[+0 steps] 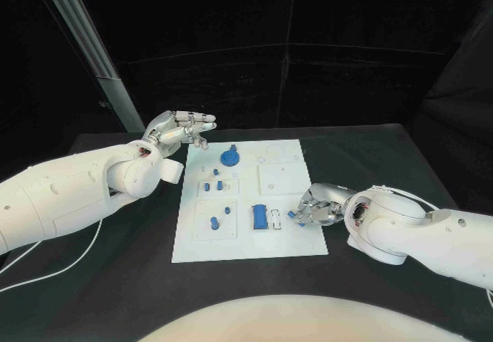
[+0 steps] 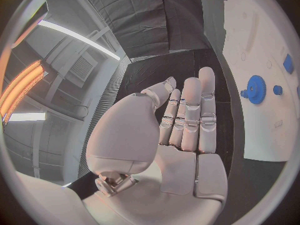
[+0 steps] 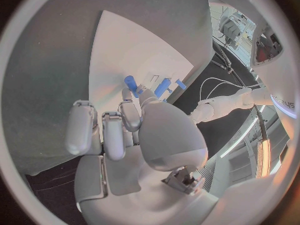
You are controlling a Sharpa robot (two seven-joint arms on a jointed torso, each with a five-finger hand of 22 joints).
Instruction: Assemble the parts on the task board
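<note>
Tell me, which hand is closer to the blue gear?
Left. The left hand hovers just beside the blue gear at the board's far end; the right hand is down by the near end.

You see the left hand (image 1: 183, 129) spread above the task board's (image 1: 298, 239) upper-left corner; the right hand (image 1: 315, 208) pinches a blue part (image 1: 294, 215) at its right edge.

The task board (image 1: 246, 242) lay mid-bench (image 1: 390, 149), parts (image 1: 229, 155) on it; left hand (image 1: 181, 130) at its far-left corner, right hand (image 1: 316, 206) at its right edge.

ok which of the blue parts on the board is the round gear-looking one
The blue gear near the task board's far left corner, just off the left hand's fingertips. It is a toothed disc; the other blue parts are small pegs or blocks.
</note>
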